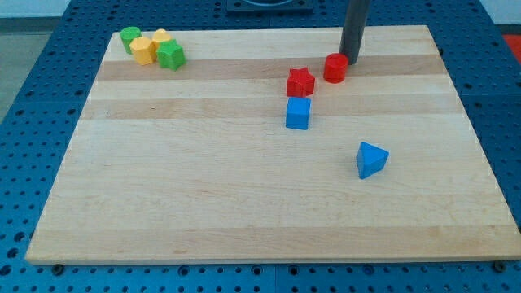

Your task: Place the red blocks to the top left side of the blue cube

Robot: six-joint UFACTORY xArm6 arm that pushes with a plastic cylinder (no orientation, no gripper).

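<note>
1. Camera view, tool: my tip (352, 59) comes down from the view's top as a straight dark rod and ends on the board just to the view's right of the red cylinder (335, 67). Tip and cylinder look to be touching or nearly so; I cannot tell which. The rod is a plain stick with no jaws, so nothing is spread or pinched.
2. Task blocks relative to tip: the red star (300, 81) lies to the view's left of and slightly below the cylinder, near it but apart, so the cylinder sits between the tip and the star.
3. Blue cube (298, 113): directly below the red star in the view, just beside it with a narrow gap. Both red blocks lie above the cube, the star roughly straight above, the cylinder above and to the view's right.
4. Appearance: cylinder upright, round top face showing; star flat, points visible; cube square-on, lighter top face.
5. Surroundings: a blue triangular block (371, 159) lies well apart, toward the view's lower right.
6. A tight cluster sits at the board's top left corner: two green blocks (130, 36) (171, 55) and two yellow blocks (143, 50) (160, 37), touching one another.
7. The wooden board (203, 187) rests on a blue perforated table (41, 122).
</note>
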